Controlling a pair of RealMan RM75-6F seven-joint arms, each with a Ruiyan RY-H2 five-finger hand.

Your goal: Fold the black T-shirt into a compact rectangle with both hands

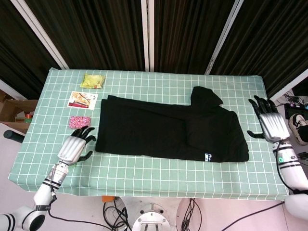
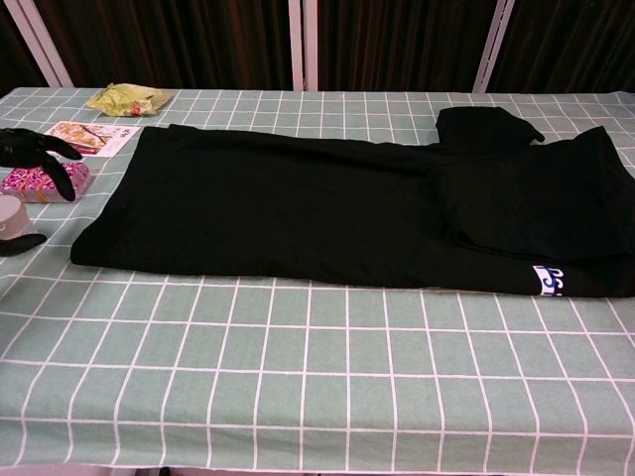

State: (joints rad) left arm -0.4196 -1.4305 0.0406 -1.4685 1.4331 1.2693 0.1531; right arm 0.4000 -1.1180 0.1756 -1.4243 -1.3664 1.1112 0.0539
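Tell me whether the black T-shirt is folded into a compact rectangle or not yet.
Not yet. The black T-shirt lies as a long folded strip across the table, one sleeve sticking out at the far edge.

A robot lab or test cell: heavy black curtains (image 1: pixel 96 29) behind a desk under green white-gridded cloth (image 1: pixel 159 168), loose black cables (image 1: pixel 115 211) on the floor below it.

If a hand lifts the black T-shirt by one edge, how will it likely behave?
The black T-shirt lies flat in soft overlapping layers, so it would probably droop and partly unfold. It looks light. Pushed across the green checked tablecloth, it would likely bunch rather than slide whole.
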